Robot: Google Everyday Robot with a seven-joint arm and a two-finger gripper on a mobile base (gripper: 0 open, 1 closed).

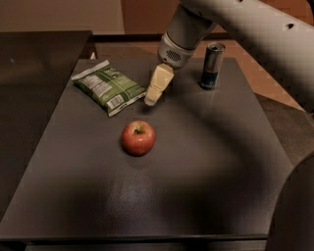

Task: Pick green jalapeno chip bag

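A dark grey matte counter fills most of the view. A red apple sits on it left of centre, stem end up, with a yellowish patch around the stem; it touches nothing else. A slim can, blue and silver, stands upright near the far edge on the right side, well apart from the apple. The tool hangs just over the counter between the two, beyond the apple and left of the can. Another dark surface adjoins the counter on the left. Past the right edge lies tan floor, and a pale wall shows at the upper left.
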